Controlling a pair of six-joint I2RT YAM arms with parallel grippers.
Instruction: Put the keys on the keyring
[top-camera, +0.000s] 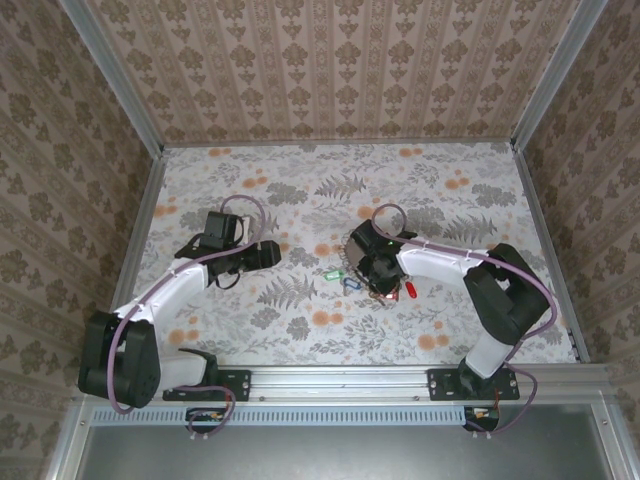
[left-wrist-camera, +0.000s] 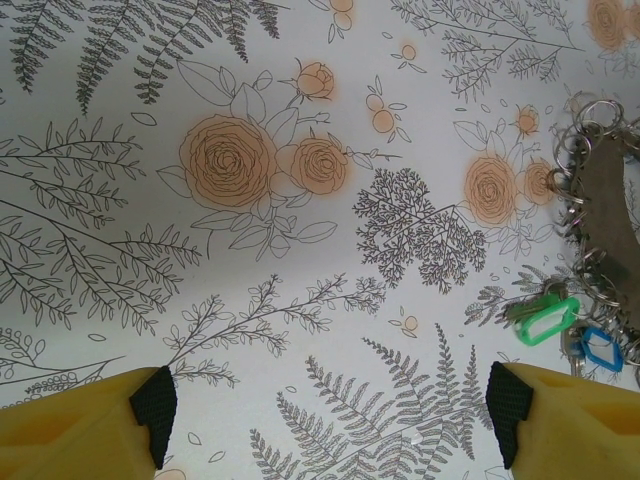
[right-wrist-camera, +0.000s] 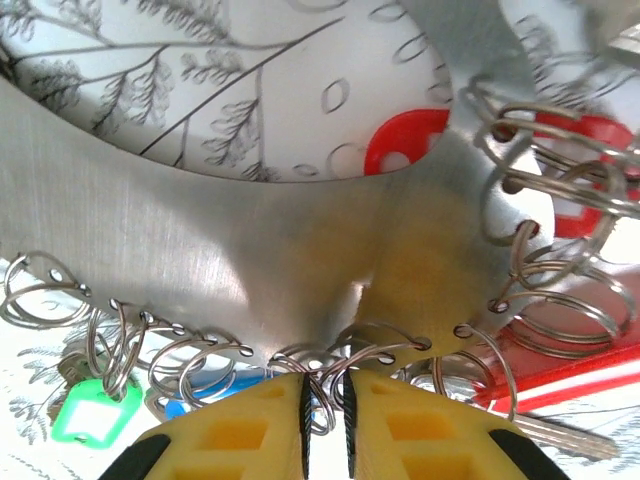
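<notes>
Closest to me, the metal rail (top-camera: 350, 372) runs along the table's near edge, with both arm bases bolted onto it. A little way in, right of centre, the right claw (right-wrist-camera: 325, 412) points down at the table (top-camera: 300, 180). It is part open over the keyring (right-wrist-camera: 250, 230). Its yellow fingertips are almost together, and one of the small split rings (right-wrist-camera: 320, 385) on the keyring's rim lies just beyond them.

The keyring is a flat, dull metal band lying under that claw, its edge lined with those wire rings. A red-headed key (top-camera: 409, 291) sits right at the claw's right side. A green-headed key (top-camera: 330, 272) and a blue-headed key (top-camera: 350, 283) lie just to its left, close against the keyring's edge. I cannot tell whether any of them is threaded onto a ring.

Further left comes a stretch of bare flowered tabletop. Then the left claw (left-wrist-camera: 328, 405) hangs above the surface, released, its fingers spread wide with patterned tabletop showing between them.

Beyond both arms the far half of the table is open floral surface. It runs to the back wall (top-camera: 340, 60), and aluminium strips (top-camera: 137, 240) hem it in along both sides.
</notes>
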